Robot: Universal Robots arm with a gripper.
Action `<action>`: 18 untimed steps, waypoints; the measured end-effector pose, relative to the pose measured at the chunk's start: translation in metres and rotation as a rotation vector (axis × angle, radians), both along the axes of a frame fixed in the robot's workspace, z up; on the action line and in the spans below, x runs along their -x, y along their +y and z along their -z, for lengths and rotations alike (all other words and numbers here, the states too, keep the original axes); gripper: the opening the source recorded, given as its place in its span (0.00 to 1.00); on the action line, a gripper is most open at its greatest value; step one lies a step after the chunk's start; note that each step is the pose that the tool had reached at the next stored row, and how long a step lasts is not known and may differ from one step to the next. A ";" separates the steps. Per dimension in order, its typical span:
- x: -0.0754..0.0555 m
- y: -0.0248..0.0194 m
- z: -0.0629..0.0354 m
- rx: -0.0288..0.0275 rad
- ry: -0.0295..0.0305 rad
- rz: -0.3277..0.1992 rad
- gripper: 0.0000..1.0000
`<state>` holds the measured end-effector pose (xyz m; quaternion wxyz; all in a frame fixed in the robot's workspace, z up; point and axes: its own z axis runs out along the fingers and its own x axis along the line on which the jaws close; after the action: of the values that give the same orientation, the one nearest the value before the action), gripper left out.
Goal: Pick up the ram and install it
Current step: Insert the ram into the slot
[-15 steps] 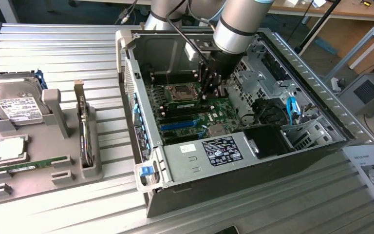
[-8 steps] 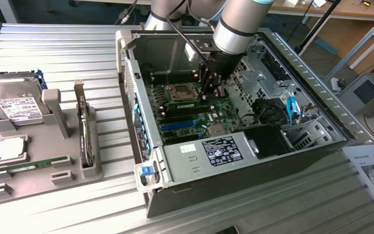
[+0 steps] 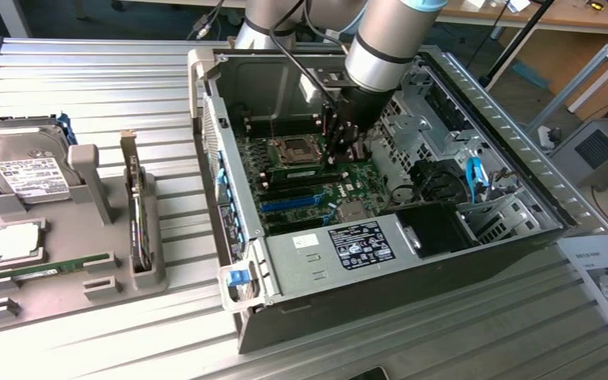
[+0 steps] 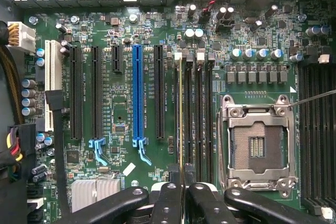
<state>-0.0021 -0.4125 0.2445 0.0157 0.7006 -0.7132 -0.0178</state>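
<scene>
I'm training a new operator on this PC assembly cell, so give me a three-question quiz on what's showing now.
1. True or false: the processor socket on the motherboard is empty.
2. The gripper is shut on: A) a screwdriver, B) the ram, C) a fan.
3. Fill in: the hard drive rests in the grey ____ on the exterior view's left.
Key: 1 true; 2 B; 3 tray.
</scene>
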 end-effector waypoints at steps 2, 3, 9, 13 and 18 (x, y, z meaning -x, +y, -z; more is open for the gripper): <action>0.000 0.0000 0.0001 0.0001 0.0001 0.000 0.12; 0.000 0.0000 0.0007 -0.0002 -0.0001 0.000 0.12; 0.000 0.0002 0.0017 -0.0006 0.0000 0.000 0.12; 0.000 0.0002 0.0028 -0.0006 0.0000 0.000 0.12; 0.000 0.0011 0.0027 -0.0005 0.0000 0.000 0.12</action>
<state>-0.0021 -0.4114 0.2417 0.0155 0.7006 -0.7132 -0.0180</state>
